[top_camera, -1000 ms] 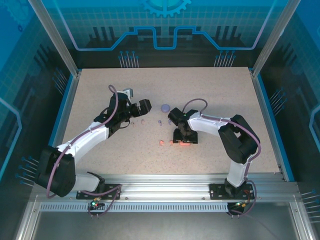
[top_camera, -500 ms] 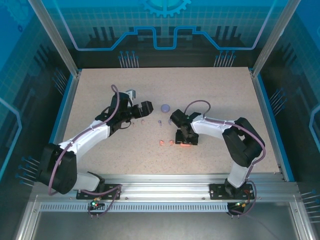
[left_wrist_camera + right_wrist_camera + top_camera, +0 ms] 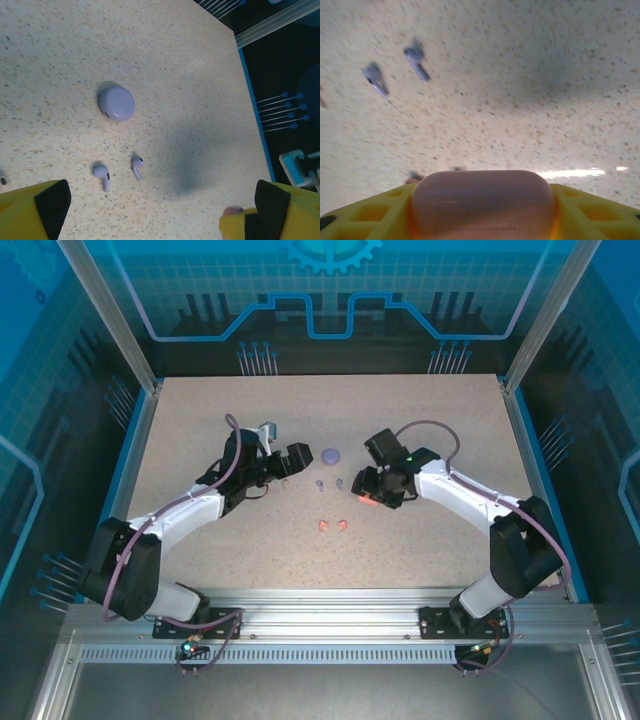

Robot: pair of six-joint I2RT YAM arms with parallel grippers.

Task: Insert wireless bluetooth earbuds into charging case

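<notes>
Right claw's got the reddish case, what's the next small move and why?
Probably ease the coral case in the right claw toward the open left claw to get its lid opened: it looks closed, and the coral buds lie loose on the table.

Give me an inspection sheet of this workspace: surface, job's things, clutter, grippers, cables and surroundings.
Surface: speckled beige table, no spills seen.
Job's things: closed purple case with two purple earbuds lying loose beside it; two coral earbuds loose nearer the arm bases; reddish case held off the table.
Clutter: pale pink earbuds lying loose near the left gripper.
Grippers: left gripper open, fingers wide apart, over the table near the purple earbuds; right gripper shut on the reddish case.
Cables: purple cable looping along each arm, not touching the job's things.
Surroundings: metal frame around the table, blue panels behind it.
</notes>
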